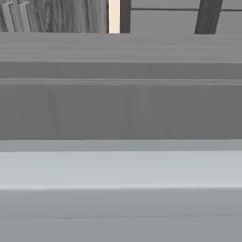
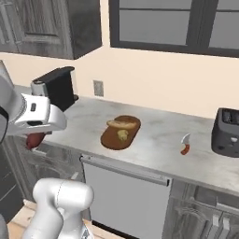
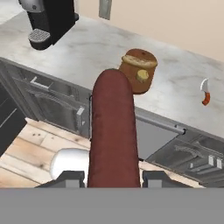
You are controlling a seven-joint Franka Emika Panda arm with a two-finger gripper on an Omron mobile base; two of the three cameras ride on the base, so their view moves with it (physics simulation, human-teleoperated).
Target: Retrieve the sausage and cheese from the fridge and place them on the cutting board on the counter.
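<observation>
Counter [image 3: 87,48] ahead; sausage [image 3: 113,131] apparently clamped btwn fingers [image 3: 70,178].

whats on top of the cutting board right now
On the board lie a bread roll and the small yellow cheese. The board's surface beneath them is covered.

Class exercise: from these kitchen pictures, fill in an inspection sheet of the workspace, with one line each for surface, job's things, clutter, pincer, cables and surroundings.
Surface: marbled counter, over grey cabinets.
Job's things: sausage held in the pincer, off the counter; cutting board on the counter, with cheese and a bread roll on it.
Clutter: coffee machine, toaster, small red-handled knife.
Pincer: shut on the sausage.
Cables: nothing seen.
Surroundings: wall outlet, window, wooden floor.
</observation>
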